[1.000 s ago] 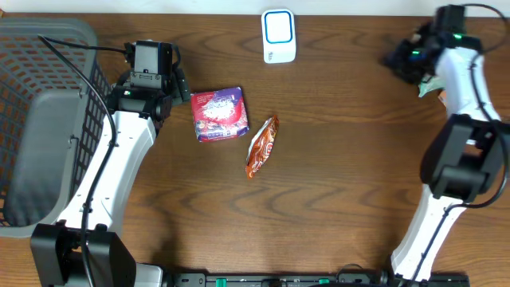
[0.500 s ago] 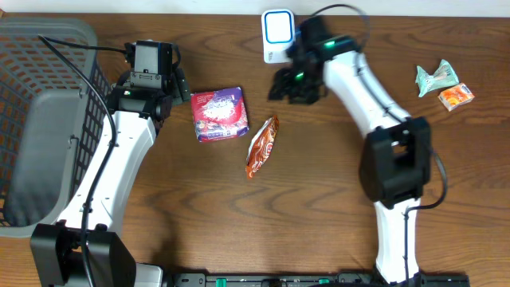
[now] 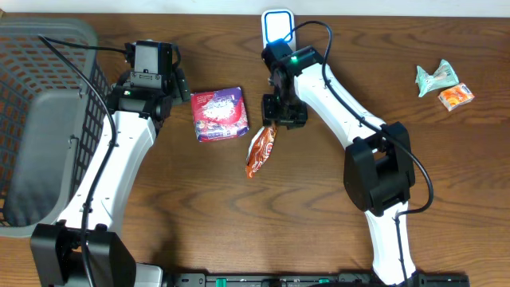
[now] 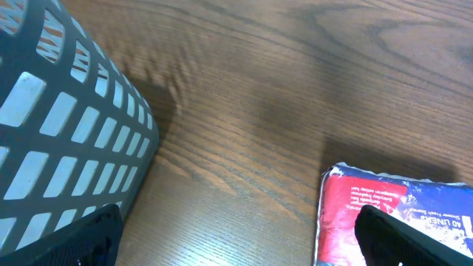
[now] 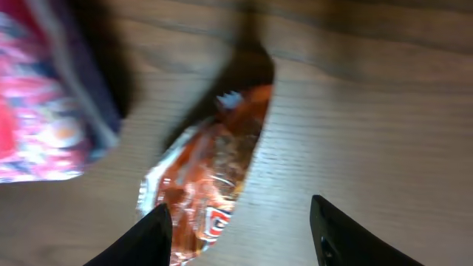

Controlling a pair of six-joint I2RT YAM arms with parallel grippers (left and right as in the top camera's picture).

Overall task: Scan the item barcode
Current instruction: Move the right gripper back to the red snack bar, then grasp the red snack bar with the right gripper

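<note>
The right gripper (image 3: 280,118) has swung in from the table's 2 o'clock corner, past the scanner (image 3: 279,36) at 12 o'clock. It now hovers, jaws partly spread and empty, over the orange snack packet (image 3: 260,150) at centre, so pickup looks next. The left gripper (image 4: 255,247) stands wide, empty. The right wrist view is blurred, and no barcode can be made out.

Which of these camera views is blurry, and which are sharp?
Right wrist view: smeared, the orange snack packet and purple pack look soft. Left wrist view: crisp on the basket and the table grain. Overhead: sharp, evenly lit.
</note>
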